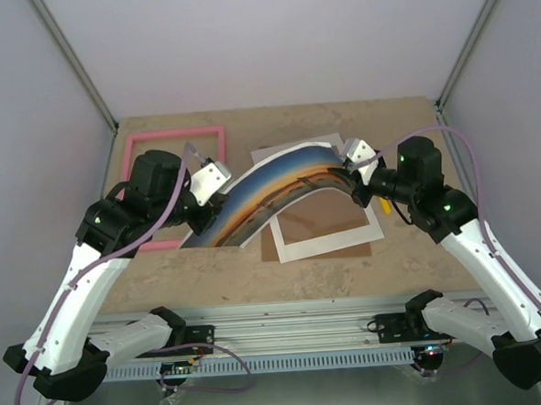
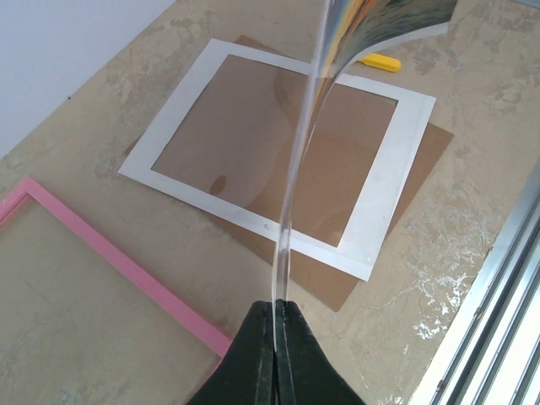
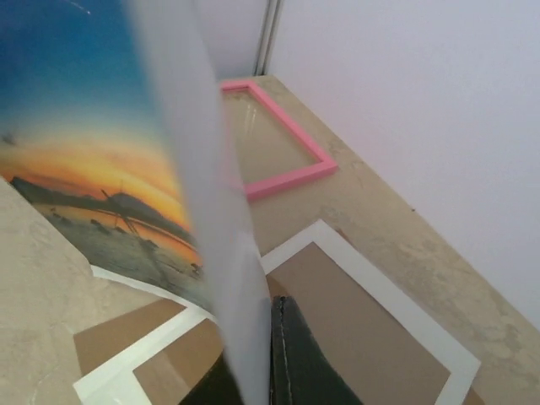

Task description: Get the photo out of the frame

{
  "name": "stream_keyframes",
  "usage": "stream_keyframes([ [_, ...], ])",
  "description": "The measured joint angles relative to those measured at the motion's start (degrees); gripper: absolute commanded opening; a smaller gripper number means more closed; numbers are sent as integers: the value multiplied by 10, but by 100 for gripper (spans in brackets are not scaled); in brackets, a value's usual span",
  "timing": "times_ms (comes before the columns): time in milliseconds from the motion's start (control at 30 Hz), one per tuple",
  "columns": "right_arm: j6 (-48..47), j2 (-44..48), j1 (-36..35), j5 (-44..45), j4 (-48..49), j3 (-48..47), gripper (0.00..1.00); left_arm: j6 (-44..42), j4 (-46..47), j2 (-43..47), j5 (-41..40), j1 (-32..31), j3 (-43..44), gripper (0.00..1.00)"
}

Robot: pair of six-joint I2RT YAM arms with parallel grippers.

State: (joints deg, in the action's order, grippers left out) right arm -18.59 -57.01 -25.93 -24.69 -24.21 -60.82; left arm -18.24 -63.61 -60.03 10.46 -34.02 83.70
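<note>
The photo (image 1: pixel 270 189), an orange sunset over blue water, hangs in an arch above the table between both grippers. My left gripper (image 1: pixel 210 186) is shut on its left end; in the left wrist view the jaws (image 2: pixel 276 305) pinch a thin, clear-looking sheet edge that rises to the printed photo (image 2: pixel 396 17). My right gripper (image 1: pixel 353 166) is shut on the right end. In the right wrist view, a pale blurred sheet edge runs into the jaws (image 3: pixel 272 305) beside the print (image 3: pixel 84 169). The pink frame (image 1: pixel 170 135) lies flat at the back left, apart from the photo.
Under the arch, a white mat border (image 1: pixel 333 246) lies on a brown backing board (image 1: pixel 322 218). A small yellow object (image 2: pixel 380 62) sits on the table past the mat. Grey walls stand close at the back and both sides. A metal rail (image 1: pixel 279 335) runs along the near edge.
</note>
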Motion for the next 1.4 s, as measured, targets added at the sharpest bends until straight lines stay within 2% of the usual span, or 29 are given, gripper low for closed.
stream_keyframes([
  [67,2,1,0,-3,-12,-6,0,1,8,2,-2,0,-7,3],
  [200,16,5,1,-12,-47,-19,1,11,30,3,-21,0,-27,28],
  [267,28,5,1,-21,-65,-28,0,15,41,3,-37,-1,-35,38],
  [567,110,-32,1,-38,-148,-111,1,66,142,20,-171,-1,-75,67],
  [733,160,-91,10,-38,-191,-159,0,109,208,38,-222,-1,-126,99],
  [967,215,-154,68,-66,-238,-169,1,151,273,72,-279,-1,-198,100],
  [1167,231,-188,107,-86,-259,-169,0,184,319,91,-295,11,-240,100],
  [1267,231,-198,128,-94,-262,-160,0,206,353,102,-276,42,-279,100],
  [1400,229,-216,162,-110,-264,-142,1,245,400,113,-215,119,-351,100],
])
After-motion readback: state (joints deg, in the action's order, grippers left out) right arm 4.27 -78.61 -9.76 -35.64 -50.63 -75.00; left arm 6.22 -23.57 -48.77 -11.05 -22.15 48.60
